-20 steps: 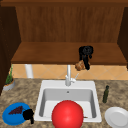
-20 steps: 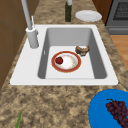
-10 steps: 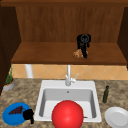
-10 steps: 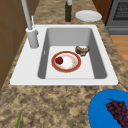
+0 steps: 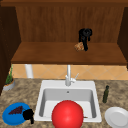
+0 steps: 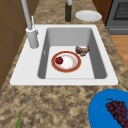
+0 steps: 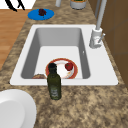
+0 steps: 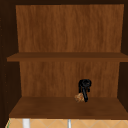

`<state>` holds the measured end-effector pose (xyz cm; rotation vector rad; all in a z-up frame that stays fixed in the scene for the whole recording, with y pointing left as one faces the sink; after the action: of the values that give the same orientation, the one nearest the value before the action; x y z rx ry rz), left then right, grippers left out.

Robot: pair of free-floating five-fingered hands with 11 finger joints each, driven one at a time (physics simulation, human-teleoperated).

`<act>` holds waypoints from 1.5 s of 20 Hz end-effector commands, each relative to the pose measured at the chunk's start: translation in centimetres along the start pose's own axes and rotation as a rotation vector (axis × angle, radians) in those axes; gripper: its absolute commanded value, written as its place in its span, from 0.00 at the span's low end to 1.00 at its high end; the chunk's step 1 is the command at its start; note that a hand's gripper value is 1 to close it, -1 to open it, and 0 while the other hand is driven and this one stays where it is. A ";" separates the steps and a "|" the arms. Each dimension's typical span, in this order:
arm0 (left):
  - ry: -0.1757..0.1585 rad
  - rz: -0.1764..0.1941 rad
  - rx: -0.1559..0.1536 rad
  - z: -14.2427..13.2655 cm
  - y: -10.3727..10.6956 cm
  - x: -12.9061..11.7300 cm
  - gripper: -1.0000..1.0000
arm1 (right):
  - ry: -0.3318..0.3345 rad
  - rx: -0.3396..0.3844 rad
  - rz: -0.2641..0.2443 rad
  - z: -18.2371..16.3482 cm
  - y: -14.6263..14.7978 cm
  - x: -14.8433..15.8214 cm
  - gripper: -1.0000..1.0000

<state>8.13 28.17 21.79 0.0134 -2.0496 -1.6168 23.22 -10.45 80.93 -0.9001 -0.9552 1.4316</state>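
The right hand hung inside the wooden wall cabinet above the sink, its fingers pointing down and closed on a small brown pastry — the pastry sat just over the cabinet's lower shelf, whether touching it could not be told. In the upper view the same hand and pastry appeared right of the shelf's middle.

The left hand hovered left of the sink, at the edge of a blue plate bearing dark grapes; how far its fingers were spread could not be told.

In the sink basin lay a red-rimmed plate with a small red fruit — a second brown pastry lay just beside it. A dark green bottle and a white plate stood right of the sink; a faucet rose behind it. A large red ball showed at the sink's front.
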 end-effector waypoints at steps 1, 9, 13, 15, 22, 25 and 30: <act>0.000 0.000 0.000 0.0 0.0 0.0 0.50 | 0.009 -0.008 -0.003 -3.2 1.5 -1.8 1.00; 0.000 0.000 0.000 0.0 0.0 0.0 0.50 | 0.044 -0.024 0.056 -11.6 4.3 -2.7 1.00; 0.000 0.000 0.000 0.0 0.0 0.0 0.50 | 0.039 -0.025 0.052 -15.6 5.7 -3.4 1.00; 0.000 0.000 0.000 0.0 0.0 0.0 0.50 | 0.039 -0.027 0.050 -17.7 6.4 -3.7 1.00; 0.000 0.000 0.000 0.0 0.0 0.0 0.50 | 0.054 -0.047 0.036 -24.6 8.9 -5.1 1.00; 0.000 0.000 0.000 0.0 0.0 0.0 0.50 | 0.070 -0.043 0.030 -26.8 9.3 -5.5 1.00; 0.000 0.000 0.000 0.0 0.0 0.0 0.50 | 0.102 -0.030 0.024 -29.6 9.0 -5.7 1.00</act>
<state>8.13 28.17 21.79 0.0134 -2.0496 -1.6168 46.07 -14.69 61.50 -0.9788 -0.9232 1.4346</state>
